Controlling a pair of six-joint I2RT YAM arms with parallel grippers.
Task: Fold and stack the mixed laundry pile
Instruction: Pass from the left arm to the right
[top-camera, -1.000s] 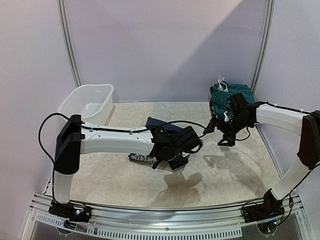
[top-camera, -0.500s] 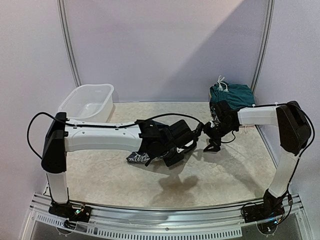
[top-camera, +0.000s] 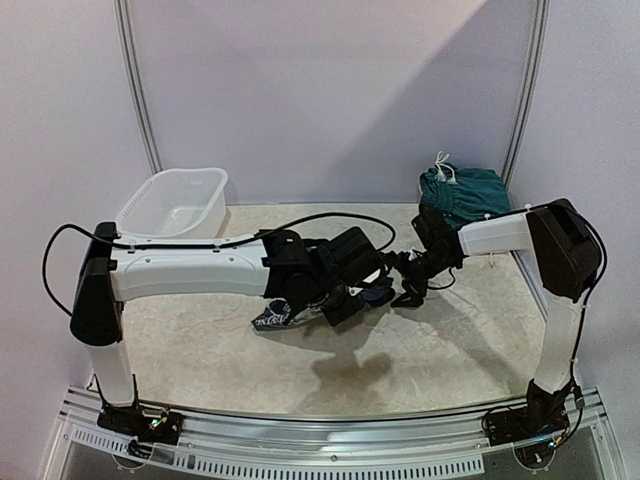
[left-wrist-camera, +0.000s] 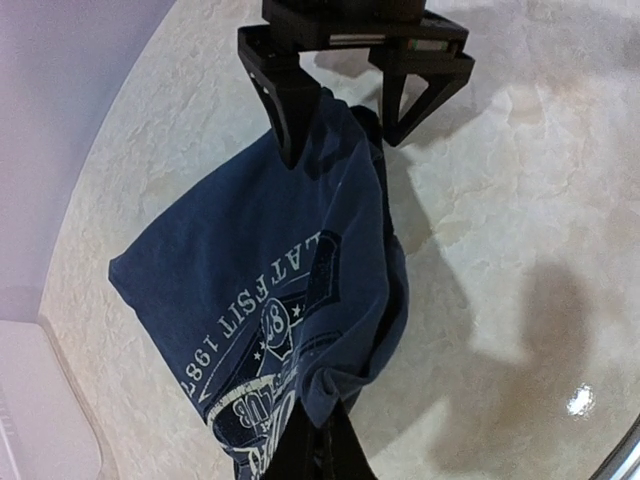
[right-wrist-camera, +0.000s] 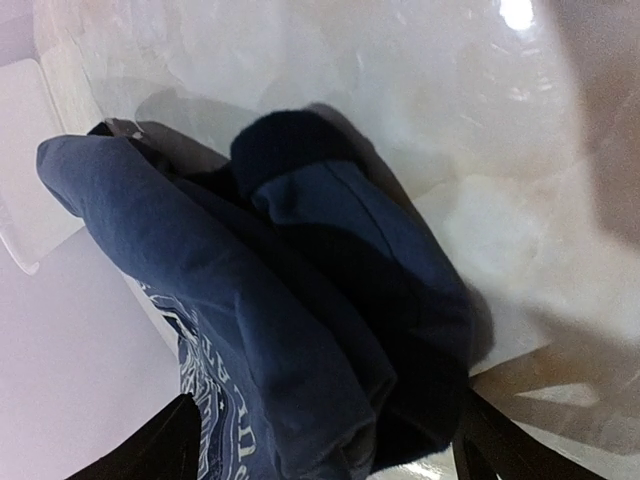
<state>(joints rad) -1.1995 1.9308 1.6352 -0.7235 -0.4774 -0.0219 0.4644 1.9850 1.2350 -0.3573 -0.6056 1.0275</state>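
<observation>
Navy cotton T-shirt with white print (left-wrist-camera: 280, 270) sits mid-desk (top-camera: 450, 340), your left claw (left-wrist-camera: 320, 450) clamped on one edge, your right claw (left-wrist-camera: 340, 145) spread wide astride its 3 o'clock end.

Top view: navy T-shirt (top-camera: 272, 318) lies mostly under the left arm's wrist. Only a printed corner and a plain navy end show, and the lettering is too small to read. Teal shorts (top-camera: 468, 190): near edge hidden behind the right arm.

Left wrist view: shirt print runs off the bottom edge. Left tool (left-wrist-camera: 320, 452) cropped to its fingertips.

Right wrist view: right tool (right-wrist-camera: 325, 420) fingers cut off at the bottom corners. Table (right-wrist-camera: 560, 150) blurred at right.
</observation>
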